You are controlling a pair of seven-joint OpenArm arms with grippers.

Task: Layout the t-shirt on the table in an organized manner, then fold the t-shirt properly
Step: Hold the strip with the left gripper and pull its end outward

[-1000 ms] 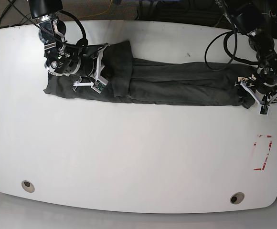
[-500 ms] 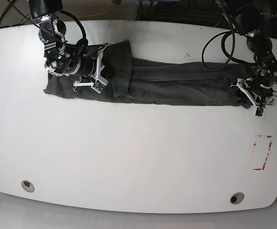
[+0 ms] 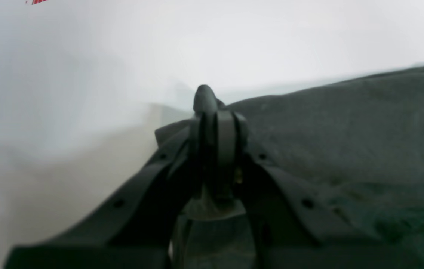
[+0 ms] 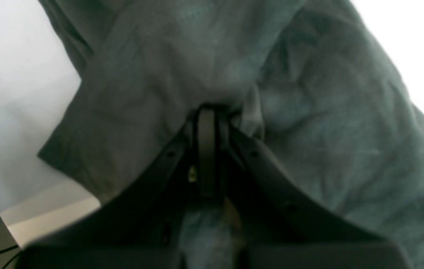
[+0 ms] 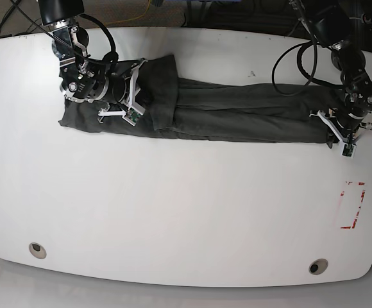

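You are looking at the dark charcoal-grey wrinkled t-shirt (image 5: 237,115) lying as a long narrow band across the far half of the glossy white table (image 5: 173,212); cross-folds remain. Right gripper (image 5: 133,96) is pinching one end. Left gripper (image 5: 340,130), wide earlier, is now clamping the other.
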